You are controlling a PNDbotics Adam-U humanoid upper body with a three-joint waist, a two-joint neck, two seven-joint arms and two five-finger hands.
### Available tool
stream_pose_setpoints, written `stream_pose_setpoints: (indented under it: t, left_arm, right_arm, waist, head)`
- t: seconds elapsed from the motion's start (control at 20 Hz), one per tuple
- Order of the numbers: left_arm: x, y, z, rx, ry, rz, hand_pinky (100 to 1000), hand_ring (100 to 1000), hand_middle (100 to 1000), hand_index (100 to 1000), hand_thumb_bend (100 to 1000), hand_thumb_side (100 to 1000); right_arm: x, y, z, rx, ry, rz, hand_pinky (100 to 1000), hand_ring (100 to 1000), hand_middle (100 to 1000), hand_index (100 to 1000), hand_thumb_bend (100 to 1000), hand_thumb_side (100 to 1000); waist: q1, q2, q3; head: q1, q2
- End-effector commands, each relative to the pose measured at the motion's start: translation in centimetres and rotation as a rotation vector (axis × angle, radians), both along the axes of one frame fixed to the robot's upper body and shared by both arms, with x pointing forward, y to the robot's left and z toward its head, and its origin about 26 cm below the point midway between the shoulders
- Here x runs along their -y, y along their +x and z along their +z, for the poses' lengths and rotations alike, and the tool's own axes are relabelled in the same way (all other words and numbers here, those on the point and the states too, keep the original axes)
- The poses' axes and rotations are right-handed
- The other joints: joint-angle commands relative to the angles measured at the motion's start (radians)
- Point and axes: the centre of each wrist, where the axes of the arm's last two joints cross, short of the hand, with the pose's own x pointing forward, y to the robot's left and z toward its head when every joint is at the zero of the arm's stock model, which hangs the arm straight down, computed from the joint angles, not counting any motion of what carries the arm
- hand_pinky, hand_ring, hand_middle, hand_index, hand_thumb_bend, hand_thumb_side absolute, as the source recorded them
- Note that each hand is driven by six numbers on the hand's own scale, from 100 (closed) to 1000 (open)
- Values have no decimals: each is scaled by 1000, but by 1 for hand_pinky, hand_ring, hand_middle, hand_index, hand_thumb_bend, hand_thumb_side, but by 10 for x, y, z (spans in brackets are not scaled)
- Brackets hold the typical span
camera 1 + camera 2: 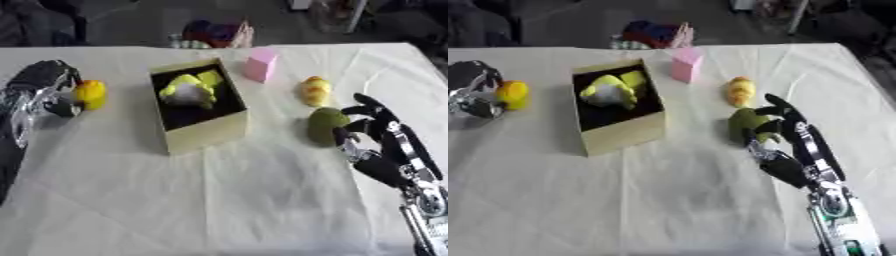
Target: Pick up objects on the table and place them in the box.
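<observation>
Left eye view shows the right robot hand (372, 131) mostly open beside the green object (325, 125) near the desk's (219, 200) right edge; judged not grasping. Next: lift the yellow object and carry it to the box (206, 132). Left robot hand (44, 85) pinches a yellow object (91, 94).

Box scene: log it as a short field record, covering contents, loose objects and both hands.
box: open, holding yellow items
left hand: pinching yellow object
right hand: fingers mostly open beside green object
pink block: on table behind box
yellow-orange object: on table, beyond the green object
</observation>
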Motion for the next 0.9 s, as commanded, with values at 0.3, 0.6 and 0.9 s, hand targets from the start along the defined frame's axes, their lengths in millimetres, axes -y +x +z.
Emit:
stream_pose_setpoints:
  t: [0.3, 0.6, 0.9]
  left_arm:
    - [14, 4, 73, 255, -44, -120, 636, 449, 398, 519, 122, 107]
    - [65, -5, 112, 245, 40, -466, 648, 463, 429, 543, 172, 107]
    - [107, -14, 104, 55, 161, -749, 662, 492, 467, 577, 208, 100]
  right_arm:
    - [3, 2, 6, 22, -8, -2, 752, 609, 740, 943, 327, 320]
    - [3, 2, 7, 23, -12, 4, 752, 609, 741, 943, 327, 320]
    - [2, 2, 7, 25, -15, 9, 752, 609, 741, 943, 327, 320]
  waist:
    - [-7, -16, 0]
    - [-1, -17, -4]
    - [5, -17, -15]
  head:
    - [-5, 4]
    - [-5, 4]
    - [-3, 4]
